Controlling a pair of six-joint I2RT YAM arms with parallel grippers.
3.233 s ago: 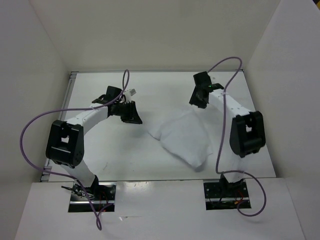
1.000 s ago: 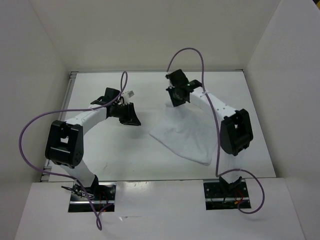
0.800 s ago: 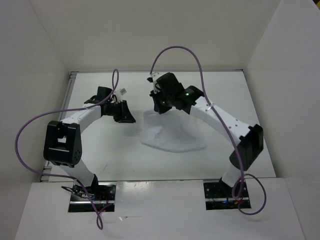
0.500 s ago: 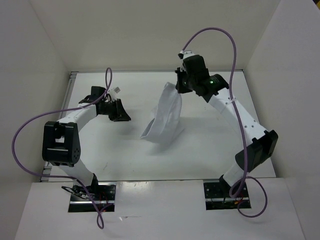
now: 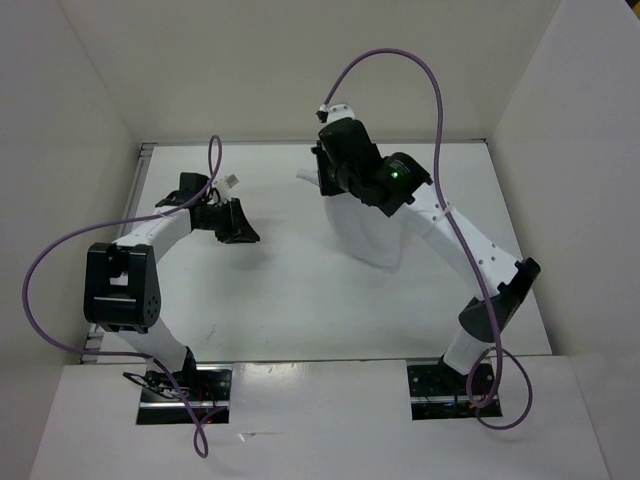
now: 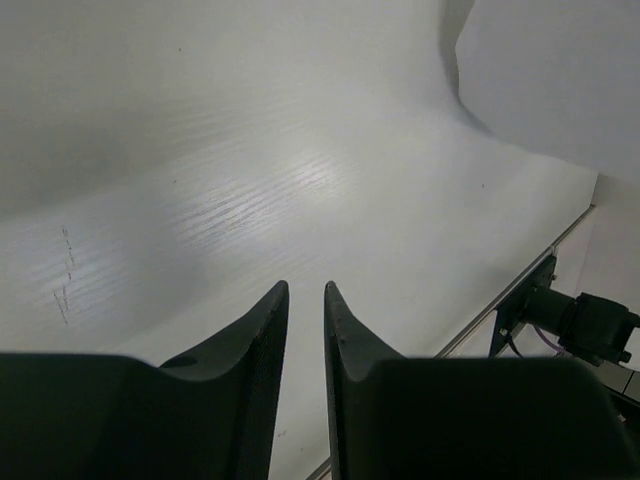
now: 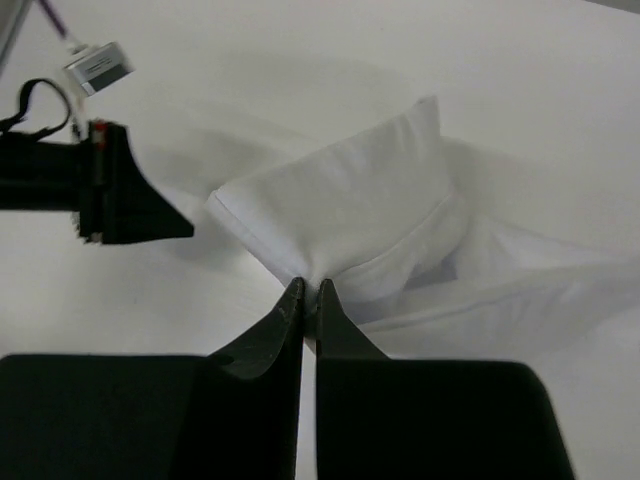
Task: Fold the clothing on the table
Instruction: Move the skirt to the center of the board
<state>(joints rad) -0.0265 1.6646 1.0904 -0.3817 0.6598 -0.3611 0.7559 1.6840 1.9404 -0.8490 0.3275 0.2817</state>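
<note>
The white clothing [image 5: 375,238] hangs bunched over the back middle of the table [image 5: 300,300]. My right gripper [image 5: 322,188] is shut on it at the top left, and one corner pokes out to the left. In the right wrist view the jaws [image 7: 310,287] pinch a folded hem of the clothing [image 7: 350,215], and the rest drapes away to the right. My left gripper [image 5: 244,232] hovers low over bare table to the left of the cloth, not touching it. Its fingers [image 6: 270,320] stand a narrow gap apart with nothing between them.
Upright white walls [image 5: 300,70] close in the table at the back and both sides. Purple cables [image 5: 390,60] arc above both arms. The arm bases [image 5: 185,388] sit at the near edge. The table's thin metal edge [image 6: 520,290] shows in the left wrist view.
My right gripper has lifted the clothing off the table and swung it, most recently back to the left, so the cloth now hangs further right. The left gripper has shifted slightly left.
</note>
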